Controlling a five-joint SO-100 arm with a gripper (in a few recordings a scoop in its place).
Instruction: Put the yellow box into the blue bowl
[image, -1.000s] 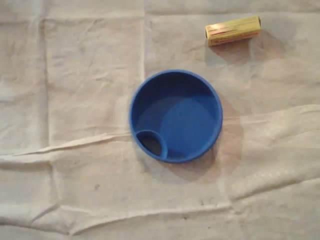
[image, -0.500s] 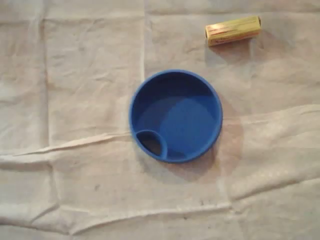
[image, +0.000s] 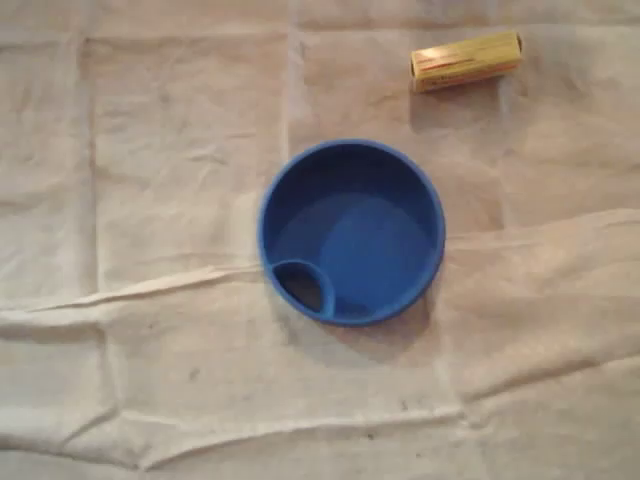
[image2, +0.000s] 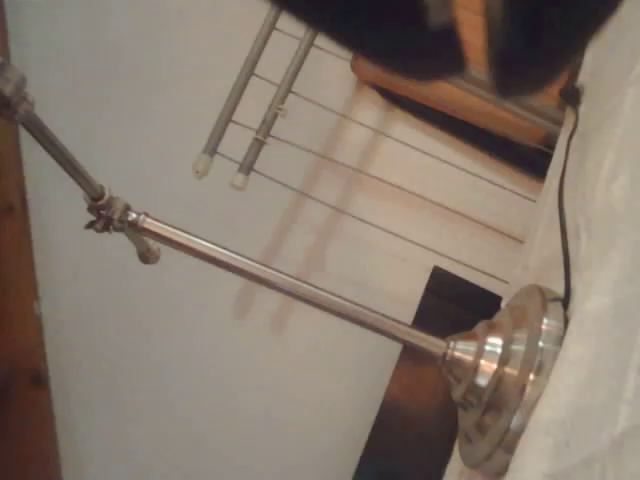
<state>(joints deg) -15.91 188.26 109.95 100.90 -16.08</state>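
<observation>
Whether the fingers (image2: 400, 35), seen as dark blurs at the wrist view's top edge, are apart or together cannot be told. The yellow box (image: 466, 62) lies flat on the cloth-covered tabletop (image: 150, 180), well apart from the blue bowl (image: 440, 215). It is judged light, stiff cardboard, best gripped across its narrow width. Open room is left all around it.

yellow box (image: 466, 61) print too small to read, metal stand (image2: 300, 290) cropped at edges

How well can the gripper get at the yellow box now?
Probably yes: the yellow box lies alone on the cloth, apart from the blue bowl, nothing over it. But the wrist view faces a lamp stand, away from the box.
</observation>
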